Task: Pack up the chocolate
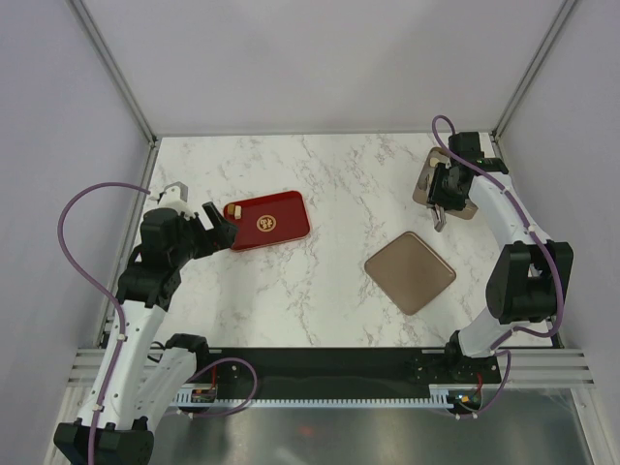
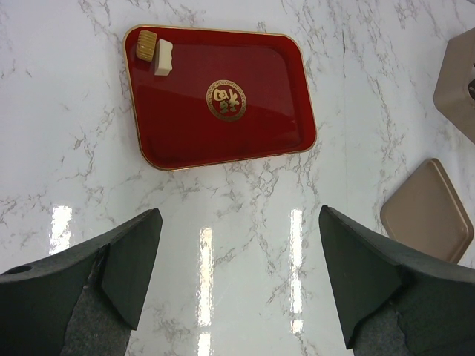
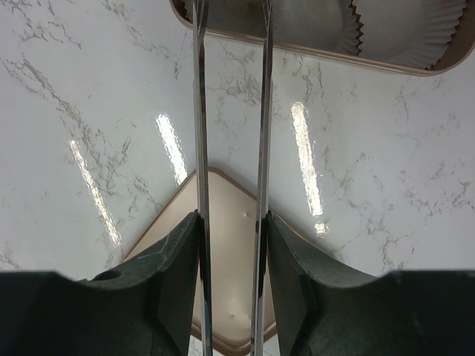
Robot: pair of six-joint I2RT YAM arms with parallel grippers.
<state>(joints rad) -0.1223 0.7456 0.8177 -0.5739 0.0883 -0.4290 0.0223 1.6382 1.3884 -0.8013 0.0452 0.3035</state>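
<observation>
left gripper point(image 2: 239, 222) hangs wide open, holding nothing. the chocolate point(image 2: 163, 57), one cream and one brown piece, sits in the far-left corner of the red tray point(image 2: 282, 111), well ahead of its fingers. right gripper point(image 3: 230, 222) clamped on metal tongs point(image 3: 199, 111) beyond the tan lid point(image 3: 230, 297).

Lighting's bright and even, coming from overhead, and the top cam shows barely any shadow on the marble surface point(image 1: 329, 184). The wrist cams catch the gloss though. The left one has three white vertical glare bars left of the brown lid point(image 2: 429, 211), and the right one has slanted bars either side of the lid. The lid has a soft sheen too. The metal tongs point(image 3: 199, 111) in the right jaws go mirror-bright along their edges. Both sets of jaws are dark and a bit soft up close, while the marble veins look sharp.
</observation>
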